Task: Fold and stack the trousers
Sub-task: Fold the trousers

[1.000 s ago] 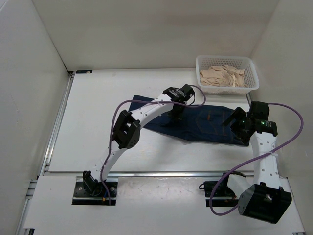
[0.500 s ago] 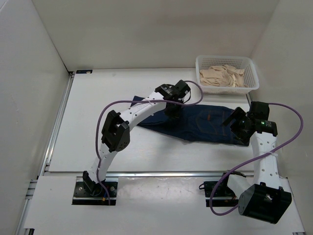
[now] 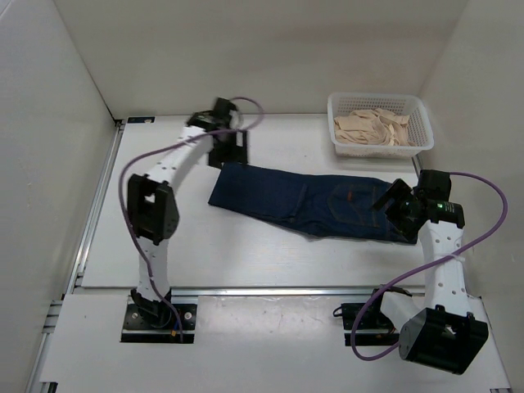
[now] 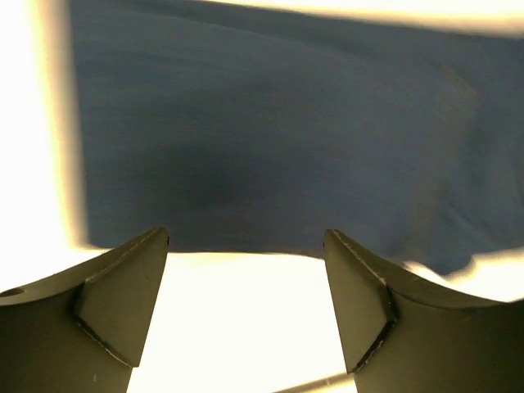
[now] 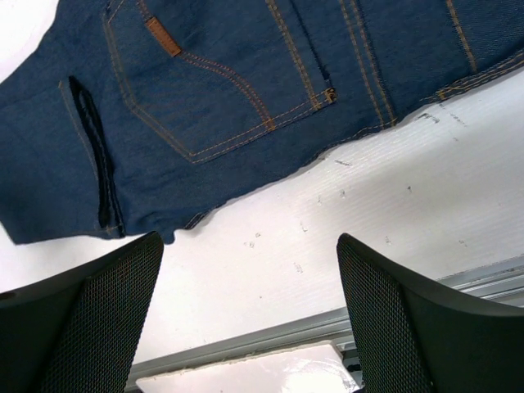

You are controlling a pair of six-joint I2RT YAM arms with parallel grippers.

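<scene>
The trousers, dark navy jeans with tan stitching, lie flat across the middle of the table, their brown patch towards the right end. My left gripper is open just beyond their far left end, apart from the cloth. In the left wrist view its fingers frame bare table, with the blurred trousers ahead of the gripper. My right gripper hovers open over the right end. The right wrist view shows the gripper empty, with the trousers' back pocket and bare table under it.
A white mesh basket holding beige garments stands at the back right corner. White walls close in the table on the left, back and right. One metal rail runs along the front edge and another along the left side.
The left arm swung from over the trousers' middle to the back left, and its gripper opened and let go of the cloth. The trousers' left end now lies flat. The right arm has stayed put.
</scene>
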